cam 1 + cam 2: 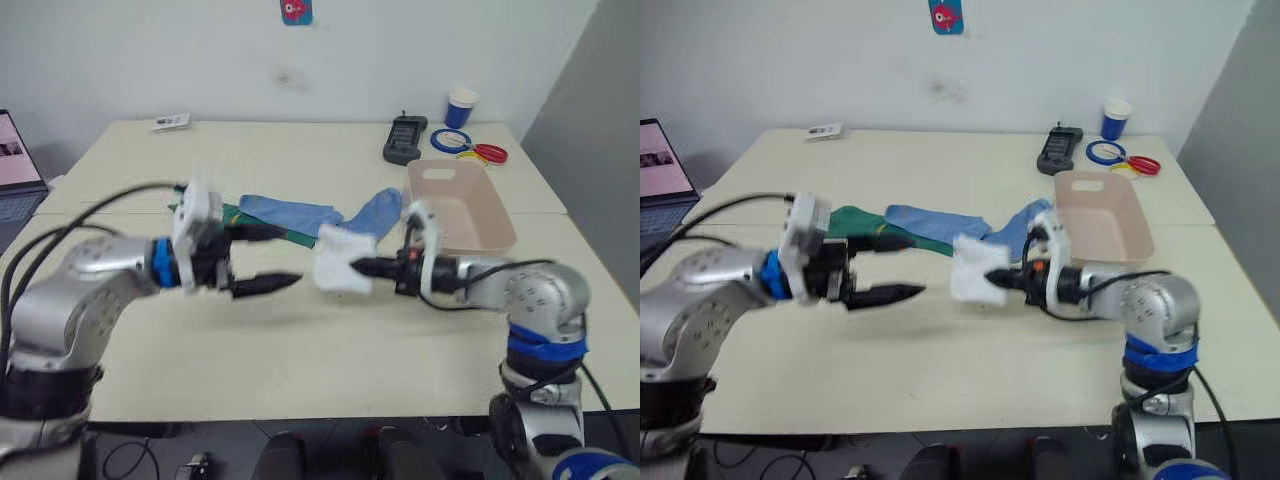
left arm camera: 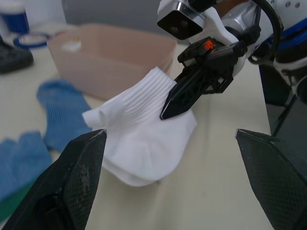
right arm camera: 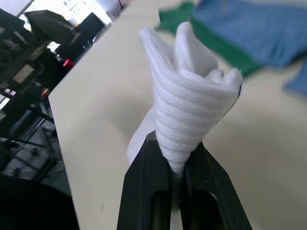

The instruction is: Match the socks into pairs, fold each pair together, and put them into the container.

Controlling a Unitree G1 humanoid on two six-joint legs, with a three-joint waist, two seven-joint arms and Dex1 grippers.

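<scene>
My right gripper (image 1: pixel 356 267) is shut on the folded white socks (image 1: pixel 335 262), holding the pair just above the table's middle; the wrist view shows the white cuffs (image 3: pixel 187 110) pinched between its fingers. My left gripper (image 1: pixel 266 258) is open, just left of the white pair and not touching it. Two light blue socks (image 1: pixel 290 212) (image 1: pixel 378 212) lie flat behind the grippers. Dark green socks (image 1: pixel 238 215) lie partly under the left blue one. The pink-beige container (image 1: pixel 460 205) stands right of them, just behind my right arm, and looks empty.
At the back right are a blue paper cup (image 1: pixel 462 105), a black handset (image 1: pixel 405 138), and blue (image 1: pixel 452 140) and red (image 1: pixel 490 153) rings. A small card (image 1: pixel 172 122) lies at the back left. A laptop (image 1: pixel 15 170) sits beyond the table's left edge.
</scene>
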